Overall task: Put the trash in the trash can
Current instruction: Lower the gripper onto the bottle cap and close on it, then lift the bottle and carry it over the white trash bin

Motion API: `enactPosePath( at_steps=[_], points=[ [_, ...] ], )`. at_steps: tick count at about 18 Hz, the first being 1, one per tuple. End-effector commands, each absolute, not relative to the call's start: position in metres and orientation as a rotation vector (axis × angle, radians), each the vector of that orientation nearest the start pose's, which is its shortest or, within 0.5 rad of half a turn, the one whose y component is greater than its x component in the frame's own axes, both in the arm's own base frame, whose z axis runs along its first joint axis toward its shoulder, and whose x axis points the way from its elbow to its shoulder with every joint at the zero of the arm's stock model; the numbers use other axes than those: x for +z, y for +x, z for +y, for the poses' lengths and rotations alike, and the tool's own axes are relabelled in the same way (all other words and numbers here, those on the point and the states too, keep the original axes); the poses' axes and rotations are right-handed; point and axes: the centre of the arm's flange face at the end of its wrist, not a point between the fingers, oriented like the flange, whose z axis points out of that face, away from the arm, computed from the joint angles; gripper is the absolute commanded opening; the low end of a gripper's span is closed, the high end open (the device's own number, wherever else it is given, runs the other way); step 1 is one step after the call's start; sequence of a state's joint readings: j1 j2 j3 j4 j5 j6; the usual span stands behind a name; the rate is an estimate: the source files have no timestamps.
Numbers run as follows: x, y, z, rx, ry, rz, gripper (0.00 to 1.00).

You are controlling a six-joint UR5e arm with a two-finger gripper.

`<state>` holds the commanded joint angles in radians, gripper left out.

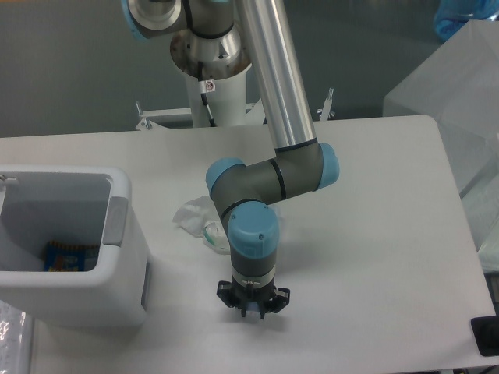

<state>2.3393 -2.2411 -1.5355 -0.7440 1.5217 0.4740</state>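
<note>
Trash (195, 216) lies on the worktop (374, 234) as crumpled clear plastic, partly hidden behind my forearm; a green bit shows at its near edge.

Camera view, 1 of 1:

1. Position of my claw (253, 310): pointed straight down at the near part of the worktop, fingertips at or just above the surface. The jaws show below the wrist body from this angle and are fairly narrow, but I cannot tell whether they are gripping anything. A small bluish patch shows between the fingertips; I cannot identify it.

2. Key relation: the visible trash lies behind my claw and to the image left of it, toward the arm base, near but not touching. Its long axis cannot be read, because my arm covers its right end.

3. Trash can (117, 257): stands at the image-left edge of the worktop, well apart from my claw, opening upward. A blue packet (66, 255) lies inside it.

4. Writing: a small label (209, 86) sits on the arm base; its text is too small to read. No brand is legible anywhere.
</note>
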Motion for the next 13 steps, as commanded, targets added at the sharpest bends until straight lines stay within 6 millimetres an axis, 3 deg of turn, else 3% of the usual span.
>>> enactPosePath(
  at_steps=[2, 4, 6, 11, 13],
  points=[
    [0.194, -0.389, 0.598, 0.120, -2.908, -0.426, 0.25],
    [0.219, -0.408, 0.601, 0.156, -2.852, -0.456, 0.24],
    [0.271, -0.434, 0.599, 0.209, -2.753, -0.491, 0.24],
    [0.385, -0.450, 0.594, 0.161, -2.472, -0.473, 0.24],
    [0.416, -0.459, 0.590, 0.143, -2.343, -0.522, 0.24]
  ],
)
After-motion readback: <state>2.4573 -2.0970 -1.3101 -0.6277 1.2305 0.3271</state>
